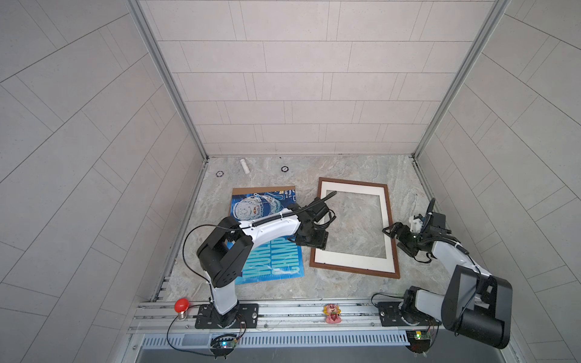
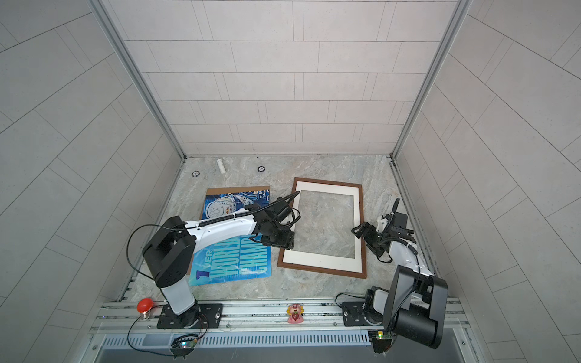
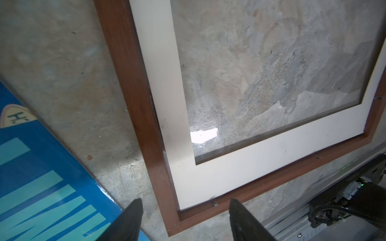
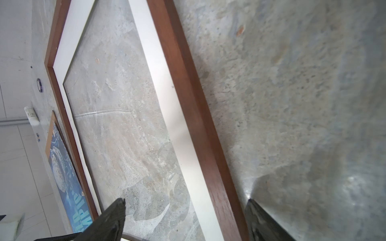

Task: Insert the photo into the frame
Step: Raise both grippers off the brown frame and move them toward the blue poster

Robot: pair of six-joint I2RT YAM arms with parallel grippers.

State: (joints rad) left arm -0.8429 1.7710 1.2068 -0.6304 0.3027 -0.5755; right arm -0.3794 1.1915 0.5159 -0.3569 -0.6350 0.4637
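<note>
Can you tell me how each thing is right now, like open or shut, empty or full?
frame: lying flat, empty, table showing through its pane.
photo: lying flat, picture side up, on the backing board, beside the frame.
left pincer: open, at the frame's near left corner.
right pincer: open, astride the frame's right edge.
white tube: lying on its side at the table's far end.

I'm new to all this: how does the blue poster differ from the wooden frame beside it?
The photo is solid blue print; the frame is a brown border with a see-through middle. The photo lies on brown cardboard, the frame on the bare table. Both are flat rectangles.
</note>
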